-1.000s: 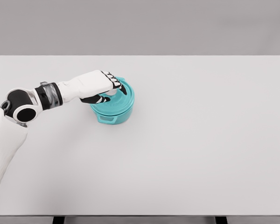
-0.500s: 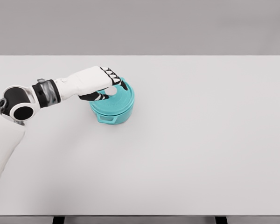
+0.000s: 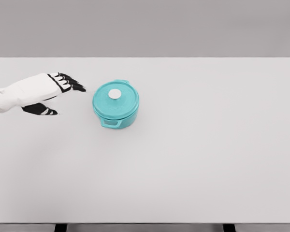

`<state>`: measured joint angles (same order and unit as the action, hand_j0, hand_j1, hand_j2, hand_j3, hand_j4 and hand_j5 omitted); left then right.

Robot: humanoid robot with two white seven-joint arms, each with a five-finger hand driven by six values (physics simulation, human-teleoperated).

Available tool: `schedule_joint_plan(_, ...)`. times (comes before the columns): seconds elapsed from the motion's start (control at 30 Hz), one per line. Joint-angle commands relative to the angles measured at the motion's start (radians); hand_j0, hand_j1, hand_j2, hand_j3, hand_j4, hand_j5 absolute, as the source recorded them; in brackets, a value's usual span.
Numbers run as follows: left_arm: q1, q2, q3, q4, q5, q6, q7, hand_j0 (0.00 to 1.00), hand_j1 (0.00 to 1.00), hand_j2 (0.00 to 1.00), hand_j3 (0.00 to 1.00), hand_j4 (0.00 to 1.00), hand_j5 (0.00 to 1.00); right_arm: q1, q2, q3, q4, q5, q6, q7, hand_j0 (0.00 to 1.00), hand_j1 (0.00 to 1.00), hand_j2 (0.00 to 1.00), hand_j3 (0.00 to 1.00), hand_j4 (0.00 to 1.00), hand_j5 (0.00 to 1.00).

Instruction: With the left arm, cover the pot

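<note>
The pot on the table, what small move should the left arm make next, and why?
Probably just draw the left hand further back toward the table's left edge. The teal lid sits flat on the pot, its white knob free, and the hand is open, apart from it, holding nothing.

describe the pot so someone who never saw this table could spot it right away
On the wide white table, look left of the middle, toward the far half. There stands a round teal pot with its matching lid on, just right of the robot's open left hand, which does not touch it. Its teal colour, side handles and small white knob on top mark it out.
</note>
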<state>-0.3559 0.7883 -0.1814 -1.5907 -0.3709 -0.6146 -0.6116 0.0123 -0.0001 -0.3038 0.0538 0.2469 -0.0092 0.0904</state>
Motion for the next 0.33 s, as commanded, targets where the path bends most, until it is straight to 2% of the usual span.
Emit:
schedule_joint_plan(0.0,0.003,0.104,0.063,-0.003,0.072,0.004,0.001,1.00,1.00,1.00,1.00,1.00,1.00,0.000,0.000,0.000,0.000,0.000,0.000,0.000,1.00,1.00,1.00,1.00,1.00,1.00)
schedule_joint_plan(0.07,0.002,0.104,0.063,0.031,0.070,0.004,0.001,1.00,1.00,1.00,1.00,1.00,1.00,0.000,0.000,0.000,0.000,0.000,0.000,0.000,1.00,1.00,1.00,1.00,1.00,1.00)
schedule_joint_plan(0.3,0.009,0.103,0.059,0.024,0.066,0.004,0.001,1.00,1.00,1.00,1.00,1.00,1.00,0.000,0.000,0.000,0.001,0.000,0.000,0.000,1.00,1.00,1.00,1.00,1.00,1.00)
